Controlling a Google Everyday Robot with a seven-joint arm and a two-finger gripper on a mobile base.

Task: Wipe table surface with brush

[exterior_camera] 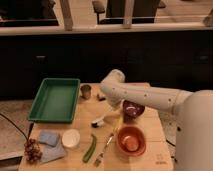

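The brush (99,120), with a short white handle and a dark head, is held in my gripper over the light tan wooden table surface (82,112) near its middle. My gripper (113,110) hangs down from the white arm just right of and above the brush, close to its handle end. It is closed on the brush. The arm reaches in from the lower right and covers part of the tabletop.
A green tray (54,99) sits at the left, with a metal cup (86,91) beside it. A dark purple bowl (133,108), an orange bowl (131,140), a yellow-handled fork (104,146), a green pod (90,148), a white dish (70,138), a blue sponge (48,137) and grapes (32,150) lie along the front.
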